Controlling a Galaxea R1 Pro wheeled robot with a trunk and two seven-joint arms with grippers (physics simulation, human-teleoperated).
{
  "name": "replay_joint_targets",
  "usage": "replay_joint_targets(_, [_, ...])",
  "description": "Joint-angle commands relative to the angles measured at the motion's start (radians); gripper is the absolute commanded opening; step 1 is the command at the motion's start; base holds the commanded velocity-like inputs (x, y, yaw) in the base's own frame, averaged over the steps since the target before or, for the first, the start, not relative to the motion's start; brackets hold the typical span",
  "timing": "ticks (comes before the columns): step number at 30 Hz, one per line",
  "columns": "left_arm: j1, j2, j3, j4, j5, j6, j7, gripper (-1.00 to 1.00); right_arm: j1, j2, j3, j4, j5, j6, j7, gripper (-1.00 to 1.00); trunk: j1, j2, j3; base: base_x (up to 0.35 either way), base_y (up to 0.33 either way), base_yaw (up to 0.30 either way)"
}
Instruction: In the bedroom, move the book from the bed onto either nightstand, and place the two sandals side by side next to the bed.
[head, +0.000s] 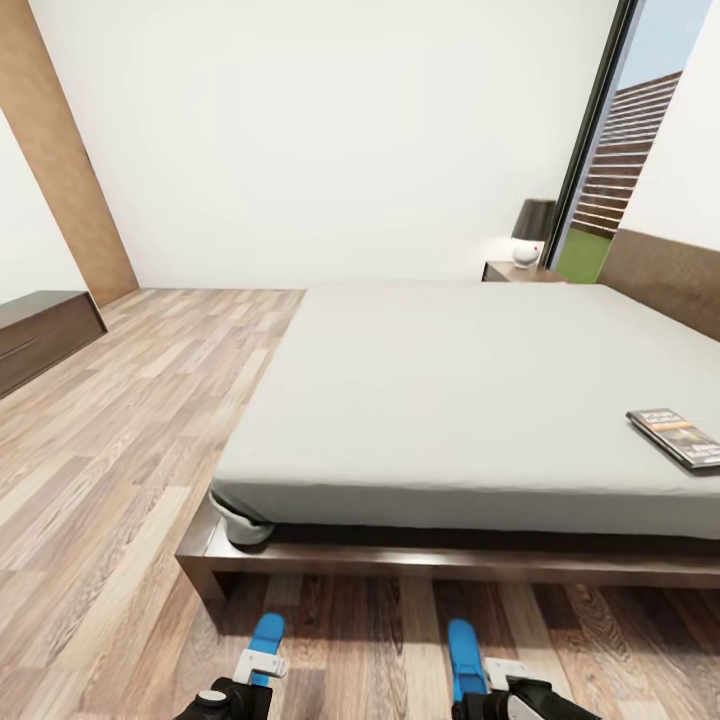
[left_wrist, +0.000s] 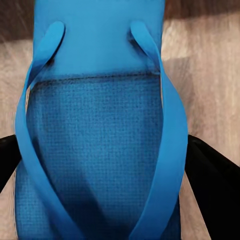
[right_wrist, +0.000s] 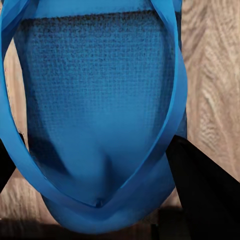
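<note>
White-walled bedroom, wood-plank floor (head: 130, 420), tall dark-framed window (head: 625, 130) at the far right showing a slatted fence.

Two bright blue sandals. Left sandal (head: 267, 640) and right sandal (head: 463, 655) lie low over the floor just in front of the bed's near side, long axes roughly parallel and pointing toward the bed, with a clear gap of floor between them. Each sits directly in line with its own claw: the left gripper (head: 258, 668) has its dark fingers on either side of the left sandal's sole, and the right gripper (head: 497, 675) likewise flanks the right one. In the wrist views the straps and the textured footbeds fill the picture, black fingers (left_wrist: 210, 170) pressed at the edges. Both claws look clamped on their sandals. Whether the soles touch the floor I cannot tell.

My reading: sandals are next to the bed but set apart; drawing them closer would make a truer pair.

Outward: the bed (head: 470, 400), grey mattress on a dark frame. The book (head: 678, 437) lies flat on the mattress near its right edge, well away from both claws, the right arm nearer. Nightstand (head: 520, 271) with a lamp (head: 530, 230) at the far corner.
</note>
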Motion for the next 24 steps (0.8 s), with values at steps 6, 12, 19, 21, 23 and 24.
replay_joint_targets(6, [0.000,0.000,-0.005,-0.002,0.006,0.004,0.001,-1.00,0.001,-0.023,-0.001,-0.082,-0.012,0.056,-0.076,-1.00,0.023,-0.043,-0.020,0.000,0.000,0.000])
replay_joint_targets(12, [0.000,0.001,-0.007,-0.003,0.006,0.000,0.001,-1.00,0.001,-0.027,-0.005,-0.120,-0.012,0.065,-0.092,-1.00,0.046,-0.085,-0.039,0.000,0.000,0.000])
replay_joint_targets(19, [-0.002,0.004,-0.006,-0.017,0.006,-0.005,0.001,-1.00,0.001,-0.030,-0.007,-0.173,-0.012,0.099,-0.123,-1.00,0.073,-0.134,-0.060,0.000,0.000,0.000])
replay_joint_targets(21, [-0.002,0.005,-0.006,-0.024,0.006,-0.006,0.001,-1.00,0.001,-0.031,-0.008,-0.205,-0.012,0.112,-0.140,-1.00,0.080,-0.148,-0.067,0.000,0.000,0.000])
replay_joint_targets(23, [-0.002,0.006,-0.006,-0.030,0.006,-0.006,0.001,-1.00,0.001,-0.031,-0.008,-0.221,-0.012,0.118,-0.150,-1.00,0.088,-0.162,-0.073,0.000,0.000,0.000])
replay_joint_targets(24, [-0.002,0.006,-0.006,-0.032,0.006,-0.006,0.001,-1.00,0.001,-0.031,-0.008,-0.225,-0.012,0.119,-0.153,-1.00,0.092,-0.169,-0.076,0.000,0.000,0.000])
